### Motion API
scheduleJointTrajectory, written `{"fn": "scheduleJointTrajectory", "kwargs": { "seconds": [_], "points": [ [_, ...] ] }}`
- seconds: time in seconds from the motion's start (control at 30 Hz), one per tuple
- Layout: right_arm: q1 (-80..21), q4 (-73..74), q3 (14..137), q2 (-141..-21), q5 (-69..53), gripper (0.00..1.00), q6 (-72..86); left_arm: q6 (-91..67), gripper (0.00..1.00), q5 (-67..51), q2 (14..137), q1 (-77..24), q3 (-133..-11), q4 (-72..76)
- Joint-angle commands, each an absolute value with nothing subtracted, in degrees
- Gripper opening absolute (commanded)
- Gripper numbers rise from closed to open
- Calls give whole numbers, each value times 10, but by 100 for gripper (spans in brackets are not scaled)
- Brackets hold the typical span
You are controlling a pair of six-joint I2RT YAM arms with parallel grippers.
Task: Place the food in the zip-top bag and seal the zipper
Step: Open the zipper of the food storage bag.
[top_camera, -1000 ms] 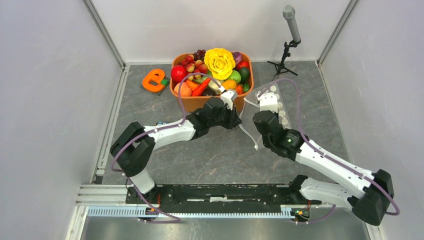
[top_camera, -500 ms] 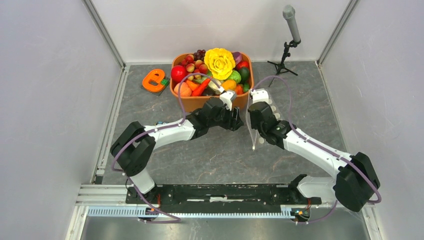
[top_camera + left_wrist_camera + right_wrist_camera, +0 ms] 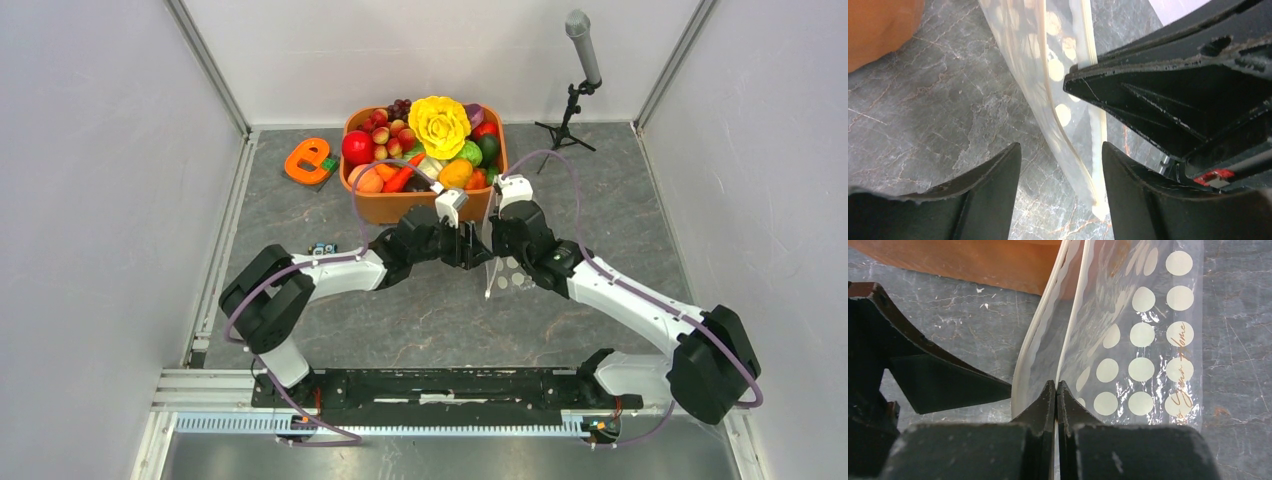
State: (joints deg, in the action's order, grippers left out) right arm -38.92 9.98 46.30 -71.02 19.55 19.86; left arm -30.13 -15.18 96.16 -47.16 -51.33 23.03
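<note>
Zip-top bag [image 3: 1148, 330] is pinched at one lip by right pincer [image 3: 1056, 384]; left pincer [image 3: 1060, 147] is held wide astride the zipper [image 3: 1096, 140].

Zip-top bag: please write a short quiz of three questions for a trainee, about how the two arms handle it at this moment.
1. True or false: the right pincer is shut on the zip-top bag.
2. The left pincer is: A) open, with a bag edge between its fingers; B) shut on a fruit; C) shut on nothing.
3. Fill in: the food lies in the orange ____.
Key: 1 true; 2 A; 3 tub.
</note>
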Motion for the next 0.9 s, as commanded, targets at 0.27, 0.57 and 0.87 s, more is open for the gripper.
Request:
{"fn": "scheduleJointTrajectory", "kwargs": {
  "seconds": [0.27,0.57,0.87],
  "points": [
    [-387,104,462,-668,198,0,208,-304,37,-75,973,-470,-533,211],
    [-387,107,443,-668,188,11,215,-307,2,-150,975,-470,-549,236],
    [-386,87,418,-664,196,42,232,-315,2,-149,961,-470,-556,218]
  ]
}}
